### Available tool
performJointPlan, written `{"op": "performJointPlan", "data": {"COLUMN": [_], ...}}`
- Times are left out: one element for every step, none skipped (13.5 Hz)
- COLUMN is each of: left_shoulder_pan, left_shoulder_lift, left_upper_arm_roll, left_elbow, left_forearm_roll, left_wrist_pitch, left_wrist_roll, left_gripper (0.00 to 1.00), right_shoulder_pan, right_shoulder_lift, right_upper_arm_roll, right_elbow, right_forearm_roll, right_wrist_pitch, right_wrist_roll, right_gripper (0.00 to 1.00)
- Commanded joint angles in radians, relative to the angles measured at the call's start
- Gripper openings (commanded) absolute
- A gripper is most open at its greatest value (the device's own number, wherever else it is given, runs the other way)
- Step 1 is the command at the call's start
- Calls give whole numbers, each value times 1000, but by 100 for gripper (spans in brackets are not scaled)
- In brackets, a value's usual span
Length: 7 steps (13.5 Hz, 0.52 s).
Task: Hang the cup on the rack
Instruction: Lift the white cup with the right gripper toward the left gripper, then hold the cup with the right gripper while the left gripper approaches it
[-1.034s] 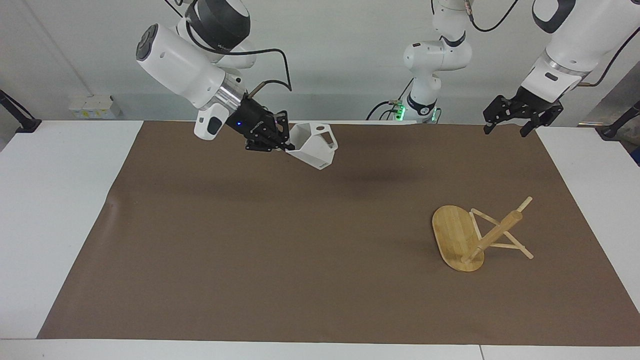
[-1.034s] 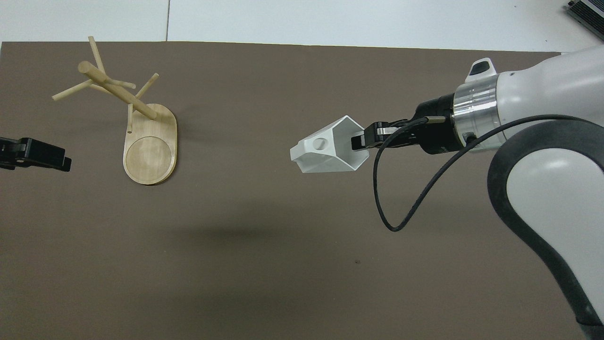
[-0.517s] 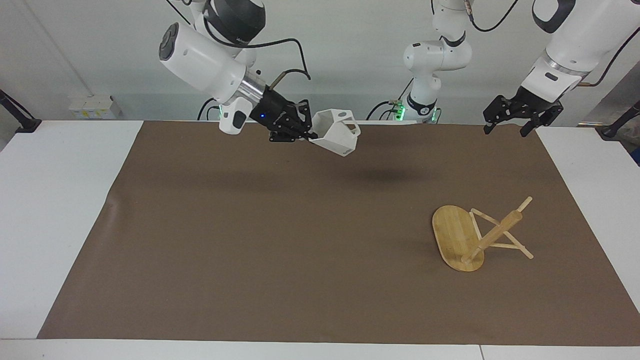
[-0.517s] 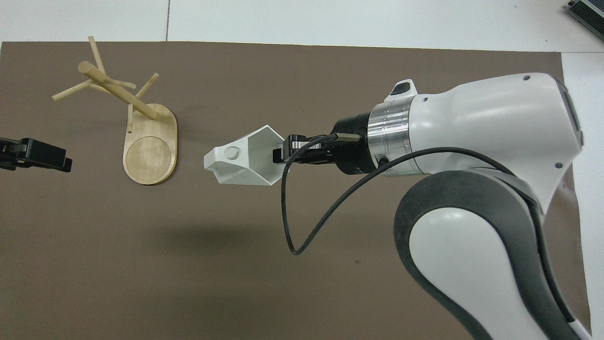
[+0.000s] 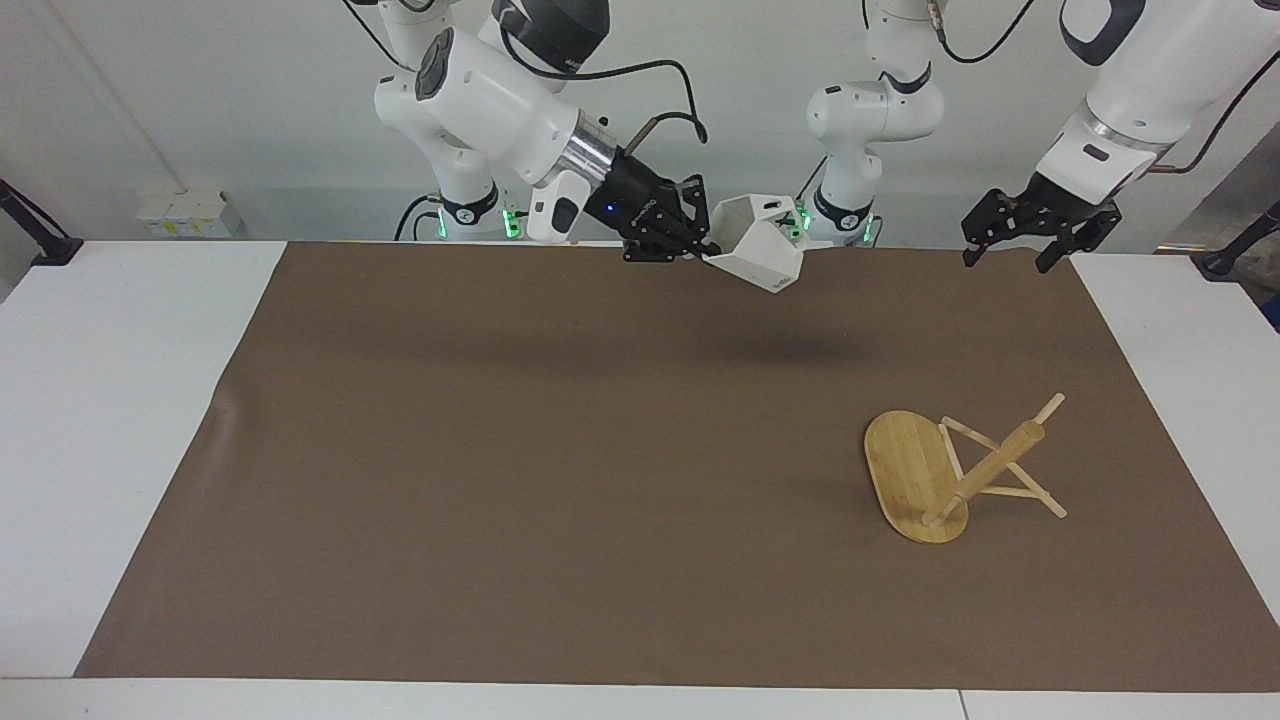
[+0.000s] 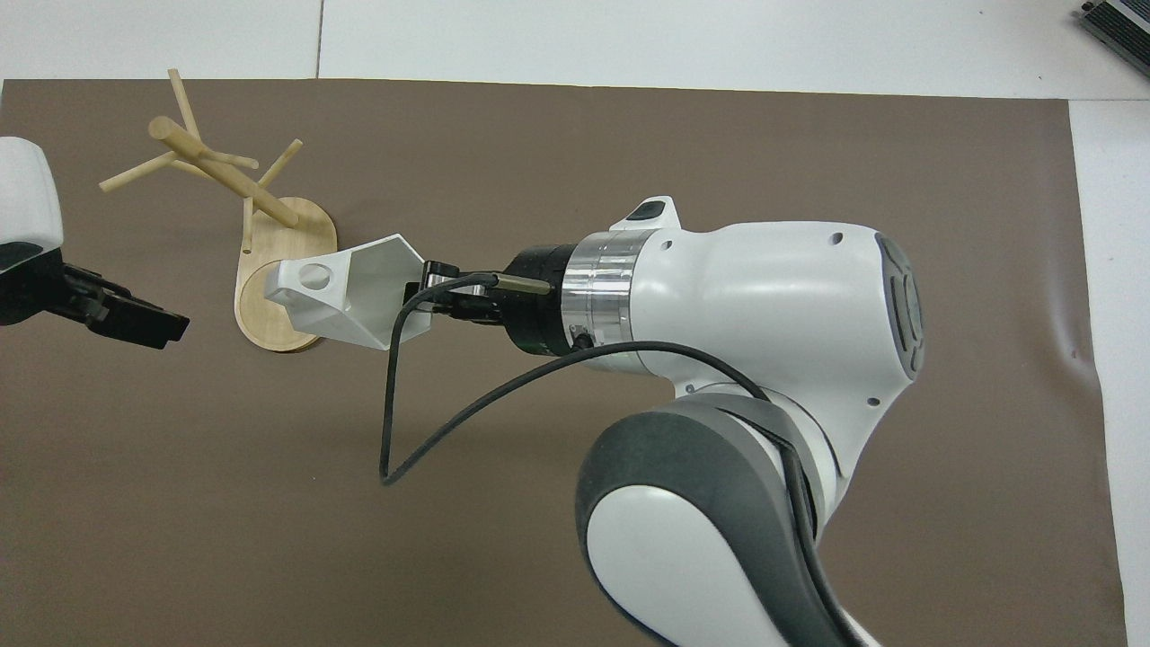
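Note:
My right gripper [image 5: 705, 250] is shut on the rim of the white faceted cup [image 5: 760, 255] and holds it tilted in the air over the robots' edge of the mat. In the overhead view the cup [image 6: 346, 292] overlaps the rack's base. The facing view shows them well apart. The bamboo rack [image 5: 950, 475] stands upright on the mat toward the left arm's end, its oval base flat and its pegs up; it also shows in the overhead view [image 6: 269, 234]. My left gripper [image 5: 1015, 245] [image 6: 135, 319] is open and empty, raised beside the rack.
A brown mat [image 5: 560, 470] covers most of the white table [image 5: 120, 400]. My left arm's base [image 5: 850, 190] stands at the robots' edge, close to the held cup.
My right arm has carried the cup toward the left arm's end of the table and a little higher. My left arm has shifted slightly inward in the overhead view.

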Motion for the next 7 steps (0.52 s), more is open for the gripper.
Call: {"op": "performJointPlan", "data": {"left_shoulder_pan": [6,23,35,29,15,-4,-23], "left_shoulder_lift": [-42,-42,-42,-46,-71,-77,-83], "left_upper_arm_roll": [24,27,27,24,18,10,10], "left_elbow": [-52,-52,-49,-52,-97,-126,-144], "left_forearm_roll": [-82,-104,-130,-133,-121,-107,-102], "left_wrist_pitch": [34,20,-15,-38,-17,44,91], "left_wrist_roll": [285,369,434,483,497,494,494], "left_gripper": [100,100,100,100,100,100,100], "right_shoulder_pan": [-7,-2,17,24,40,50,50], "right_shoulder_lift": [9,8,8,8,8,8,8], "right_upper_arm_roll": [3,4,4,4,4,3,4], "right_elbow": [21,21,21,21,19,19,19], "right_forearm_roll": [31,31,33,34,34,34,36], "right_wrist_pitch": [2,2,3,3,3,5,5], "right_wrist_roll": [20,27,30,33,46,64,69], "right_gripper": [0,0,0,0,0,0,0]}}
